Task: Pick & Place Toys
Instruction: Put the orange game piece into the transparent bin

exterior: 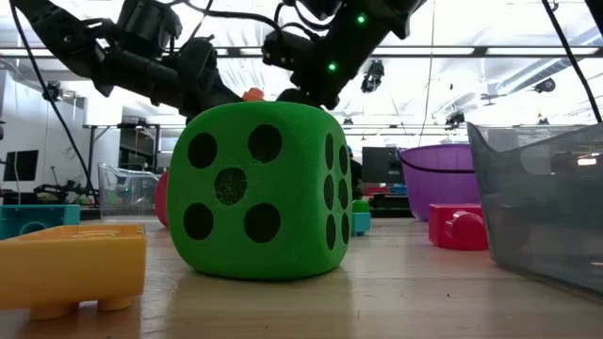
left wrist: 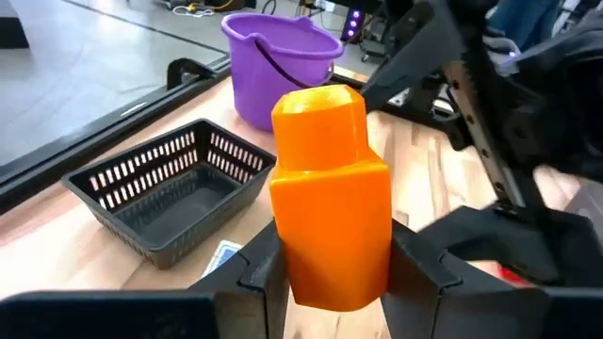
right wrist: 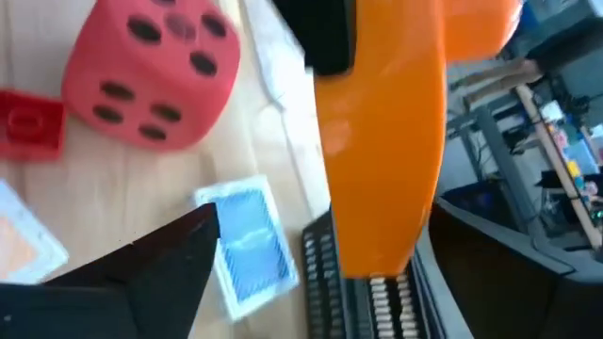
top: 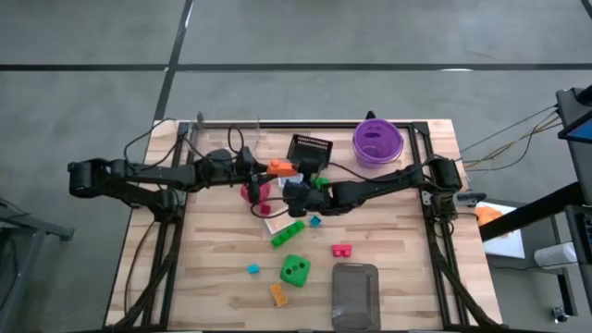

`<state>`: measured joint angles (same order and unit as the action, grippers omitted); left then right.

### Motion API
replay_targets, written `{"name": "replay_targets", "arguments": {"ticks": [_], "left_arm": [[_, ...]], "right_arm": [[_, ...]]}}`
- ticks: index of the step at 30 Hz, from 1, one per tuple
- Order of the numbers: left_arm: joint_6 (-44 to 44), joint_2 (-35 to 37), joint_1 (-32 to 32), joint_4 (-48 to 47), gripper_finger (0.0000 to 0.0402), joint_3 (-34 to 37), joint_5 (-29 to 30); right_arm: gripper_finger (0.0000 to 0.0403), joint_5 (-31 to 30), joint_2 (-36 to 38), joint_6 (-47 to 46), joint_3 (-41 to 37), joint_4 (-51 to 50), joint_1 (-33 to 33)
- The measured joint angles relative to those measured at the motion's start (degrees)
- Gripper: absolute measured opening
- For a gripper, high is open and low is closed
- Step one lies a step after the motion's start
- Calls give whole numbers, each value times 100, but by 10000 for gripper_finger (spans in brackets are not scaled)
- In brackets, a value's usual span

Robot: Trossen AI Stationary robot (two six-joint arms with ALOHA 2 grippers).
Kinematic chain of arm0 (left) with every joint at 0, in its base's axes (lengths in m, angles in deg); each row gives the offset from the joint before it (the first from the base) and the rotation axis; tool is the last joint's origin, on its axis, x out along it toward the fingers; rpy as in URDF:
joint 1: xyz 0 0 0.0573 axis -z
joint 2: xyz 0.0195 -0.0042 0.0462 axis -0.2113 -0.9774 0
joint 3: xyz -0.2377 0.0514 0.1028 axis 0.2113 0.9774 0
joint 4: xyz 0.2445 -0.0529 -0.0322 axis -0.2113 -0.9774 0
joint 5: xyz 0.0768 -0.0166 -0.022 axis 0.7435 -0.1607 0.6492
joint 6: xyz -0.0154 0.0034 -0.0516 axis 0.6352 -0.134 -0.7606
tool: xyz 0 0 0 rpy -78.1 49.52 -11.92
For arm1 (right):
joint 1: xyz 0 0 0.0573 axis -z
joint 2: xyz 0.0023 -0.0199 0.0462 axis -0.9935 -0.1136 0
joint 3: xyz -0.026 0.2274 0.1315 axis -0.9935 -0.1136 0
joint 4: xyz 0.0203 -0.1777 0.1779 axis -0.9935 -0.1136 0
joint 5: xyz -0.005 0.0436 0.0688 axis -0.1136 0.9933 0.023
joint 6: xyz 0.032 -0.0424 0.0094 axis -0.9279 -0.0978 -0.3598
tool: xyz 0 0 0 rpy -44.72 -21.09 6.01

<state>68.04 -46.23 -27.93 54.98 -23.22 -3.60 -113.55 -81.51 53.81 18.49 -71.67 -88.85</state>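
My left gripper is shut on an orange brick, above the table beside the black mesh basket. My right gripper is open and empty, close by on the brick's near side. Its wrist view shows the brick just ahead of its spread fingers. The red die rests on the table beside both grippers, with a blue card and a red brick. The green die, a green brick, a red brick and a yellow-orange brick lie nearer the front. My left gripper pinches the orange brick's wide body between its two fingers, one on each side. The fingers come level from the table's left. The brick juts forward past the fingertips, narrow end leading, lifted clear of the table.
The purple bowl stands at the far right, beyond the basket. A grey clear container sits at the front edge. Small blue bricks and a card lie mid-table. The two arms nearly meet over the centre.
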Motion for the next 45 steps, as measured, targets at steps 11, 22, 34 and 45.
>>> {"name": "replay_targets", "arguments": {"ticks": [11, 22, 34, 45], "left_arm": [[735, 941, -2, -1104, 122, 17, 200], [1091, 2802, -8, -1771, 122, 707, 255], [1046, 3453, -149, -3059, 122, 929, 2913], [972, 2824, -1067, -2888, 122, 933, 3646]], "right_arm": [[327, 1175, 44, -228, -169, 61, 8], [283, 3857, 726, 230, -2087, 4503, 23], [233, 4253, 2431, -21, -4173, 5730, -159], [203, 4235, 3268, -73, -4709, 5710, -318]]}}
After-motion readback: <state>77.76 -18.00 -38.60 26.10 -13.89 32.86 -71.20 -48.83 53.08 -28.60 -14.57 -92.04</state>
